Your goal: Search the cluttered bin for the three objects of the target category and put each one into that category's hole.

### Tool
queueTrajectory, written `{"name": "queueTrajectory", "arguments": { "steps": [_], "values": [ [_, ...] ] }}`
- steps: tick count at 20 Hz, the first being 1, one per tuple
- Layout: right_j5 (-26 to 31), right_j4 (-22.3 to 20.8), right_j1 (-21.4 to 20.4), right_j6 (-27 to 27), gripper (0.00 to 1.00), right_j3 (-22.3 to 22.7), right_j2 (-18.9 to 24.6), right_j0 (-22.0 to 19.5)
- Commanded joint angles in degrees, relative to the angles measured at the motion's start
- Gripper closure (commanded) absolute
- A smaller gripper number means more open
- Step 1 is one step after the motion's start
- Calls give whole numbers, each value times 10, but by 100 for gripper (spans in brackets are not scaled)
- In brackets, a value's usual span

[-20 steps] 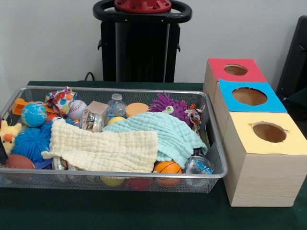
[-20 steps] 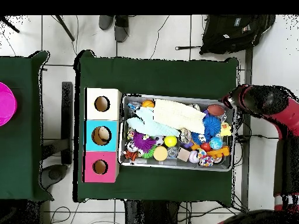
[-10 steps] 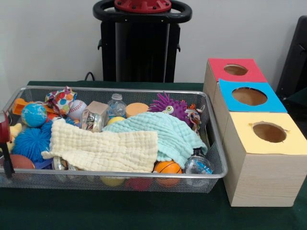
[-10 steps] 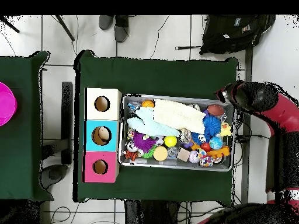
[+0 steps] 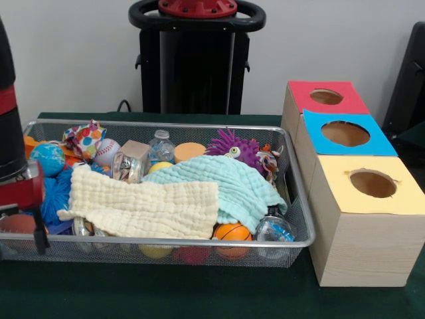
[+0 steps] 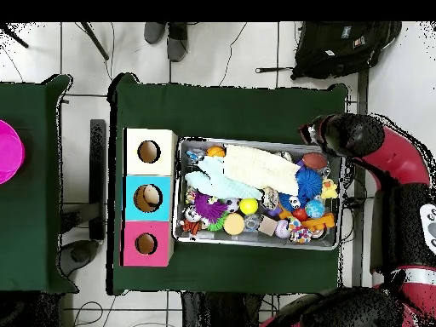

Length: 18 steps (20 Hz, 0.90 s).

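Front view shows the silver wire mesh bin (image 5: pixel 292 199) still packed full on the green bench (image 5: pixel 166 292). A pale yellow cloth (image 5: pixel 143 207) and a mint green cloth (image 5: pixel 229 186) lie over the middle and hide much of what is under them. Around them I can see a small orange basketball (image 5: pixel 232 232) at the near edge, a white baseball (image 5: pixel 106 151) and a blue globe ball (image 5: pixel 46 159) toward the far left corner, a purple spiky toy with eyes (image 5: pixel 232 147) at the far edge, and a clear plastic bottle (image 5: pixel 161 147) beside it.

Three wooden boxes stand in a row just past the bin's right end: a red-topped box (image 5: pixel 312 106), a blue-topped box (image 5: pixel 372 143) and a yellow-topped box (image 5: pixel 398 199), each with a round hole. In the overhead view something pale seems to sit inside the blue hole (image 6: pixel 150 197), so maybe one thing is already in. I cannot be sure.

The red and black arm (image 5: pixel 16 173) hangs over the bin's left end. The tool is hard to make out, so I cannot tell if it is wide or narrow, and it seems to carry nothing. Most of the sorting looks left to do.
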Motion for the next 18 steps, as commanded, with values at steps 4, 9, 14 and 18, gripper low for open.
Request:
{"name": "queueTrajectory", "arguments": {
  "steps": [4,9,14,18],
  "values": [
    [-57,29,-83,181,0,148,-37,-8],
    [-47,37,-126,159,0,196,-41,-27],
    [-54,43,-149,141,0,230,-38,-46],
    [-50,45,-141,140,0,223,-39,-49]
  ]
}}
